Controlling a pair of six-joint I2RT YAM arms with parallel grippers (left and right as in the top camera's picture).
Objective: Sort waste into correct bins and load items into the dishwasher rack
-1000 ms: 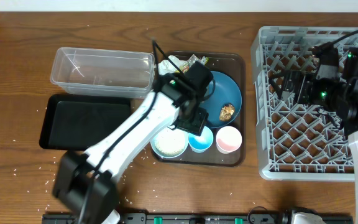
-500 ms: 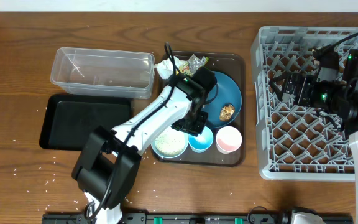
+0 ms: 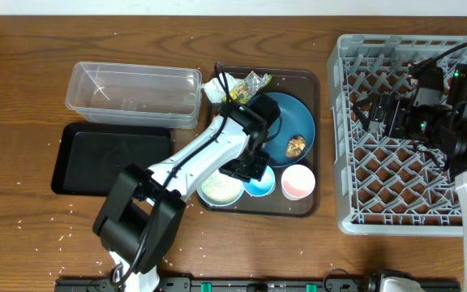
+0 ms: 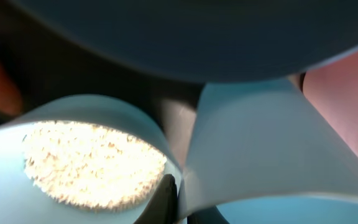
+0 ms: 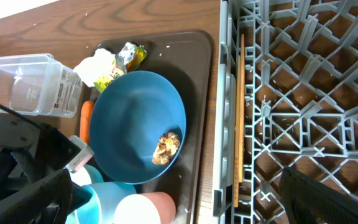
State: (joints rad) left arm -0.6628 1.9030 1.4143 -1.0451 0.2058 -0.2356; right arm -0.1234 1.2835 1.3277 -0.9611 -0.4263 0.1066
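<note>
Brown wooden worktop (image 3: 23, 97). On it: clear plastic tub (image 3: 78, 89) at back left, black tray (image 3: 112, 158) just in front, brown serving tray (image 3: 313, 89) in the middle, grey rack (image 3: 340, 146) at right, rice grains (image 3: 27, 221) scattered front left.

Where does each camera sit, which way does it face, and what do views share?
Overhead: above the table, facing straight down; left arm over the brown tray, right arm over the rack.
Left wrist: close in, facing the rice bowl and light-blue cup; two dark fingertips show.
Right wrist: above the rack, facing the blue plate; dark fingers at bottom corners.
Shared: both wrist views catch the light-blue cup.
</note>
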